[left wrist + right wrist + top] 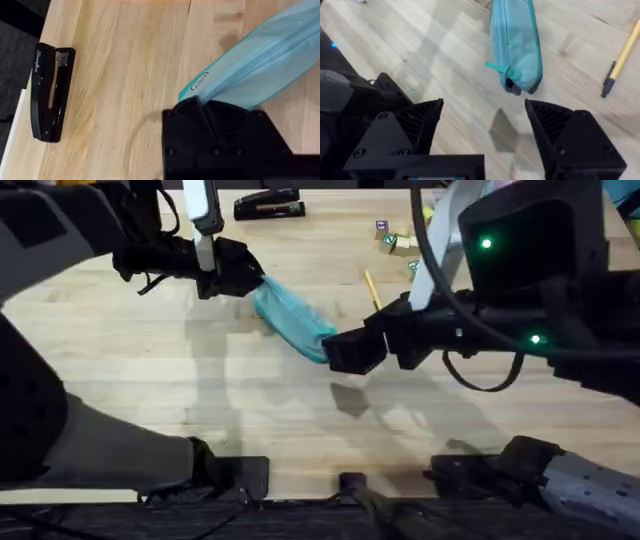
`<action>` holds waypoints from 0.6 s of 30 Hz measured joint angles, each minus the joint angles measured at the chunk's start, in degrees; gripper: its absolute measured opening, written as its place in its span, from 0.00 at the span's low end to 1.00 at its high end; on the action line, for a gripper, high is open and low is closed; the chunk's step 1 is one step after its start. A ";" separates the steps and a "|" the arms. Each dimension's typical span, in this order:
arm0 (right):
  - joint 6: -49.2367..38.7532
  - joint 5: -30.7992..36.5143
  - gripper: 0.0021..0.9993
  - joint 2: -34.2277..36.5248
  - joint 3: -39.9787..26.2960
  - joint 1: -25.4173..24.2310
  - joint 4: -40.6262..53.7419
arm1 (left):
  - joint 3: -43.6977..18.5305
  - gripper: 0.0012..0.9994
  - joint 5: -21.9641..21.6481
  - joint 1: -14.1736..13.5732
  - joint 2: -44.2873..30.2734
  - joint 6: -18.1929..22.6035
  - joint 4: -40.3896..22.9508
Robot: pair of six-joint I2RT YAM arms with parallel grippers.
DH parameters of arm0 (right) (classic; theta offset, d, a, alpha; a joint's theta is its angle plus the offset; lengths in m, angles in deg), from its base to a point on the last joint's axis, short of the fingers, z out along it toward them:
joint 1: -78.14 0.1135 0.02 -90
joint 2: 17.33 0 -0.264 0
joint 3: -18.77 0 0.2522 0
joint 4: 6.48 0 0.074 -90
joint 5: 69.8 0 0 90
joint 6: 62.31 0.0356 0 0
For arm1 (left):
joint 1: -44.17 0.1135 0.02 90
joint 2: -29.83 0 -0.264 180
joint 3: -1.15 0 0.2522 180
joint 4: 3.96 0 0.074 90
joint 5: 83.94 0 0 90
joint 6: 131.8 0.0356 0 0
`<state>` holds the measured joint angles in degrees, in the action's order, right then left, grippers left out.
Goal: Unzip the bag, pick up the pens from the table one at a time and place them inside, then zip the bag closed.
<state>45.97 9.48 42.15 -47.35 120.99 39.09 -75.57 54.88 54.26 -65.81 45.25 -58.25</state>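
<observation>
The teal bag hangs slantwise above the table. My left gripper is shut on the bag's far-left end, and in the left wrist view its black fingers pinch the fabric of the bag. My right gripper hovers open at the bag's near-right end. In the right wrist view the bag shows its zipper pull just beyond my open right gripper. The zipper looks shut. One yellow pen with a dark tip lies just right of the bag, also in the right wrist view.
A black stapler rests at the table's far edge, seen too in the left wrist view. Small coloured blocks sit at the back right. Bare wood stretches across the near half of the table.
</observation>
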 joint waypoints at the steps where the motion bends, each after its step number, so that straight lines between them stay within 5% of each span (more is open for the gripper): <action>1: 0.25 0.01 1.00 0.00 0.00 0.00 0.00 | 0.00 0.04 0.00 0.00 0.00 0.00 0.00; 9: 1.43 0.02 1.00 1.16 0.00 0.00 -0.11 | 0.00 0.04 0.00 0.00 0.00 0.00 0.00; 18: 2.51 0.02 1.00 10.08 0.00 0.00 -3.87 | 0.00 0.04 0.00 0.00 0.00 0.00 0.00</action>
<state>48.48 9.50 52.23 -47.35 120.99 35.22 -75.57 54.88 54.26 -65.81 45.25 -58.25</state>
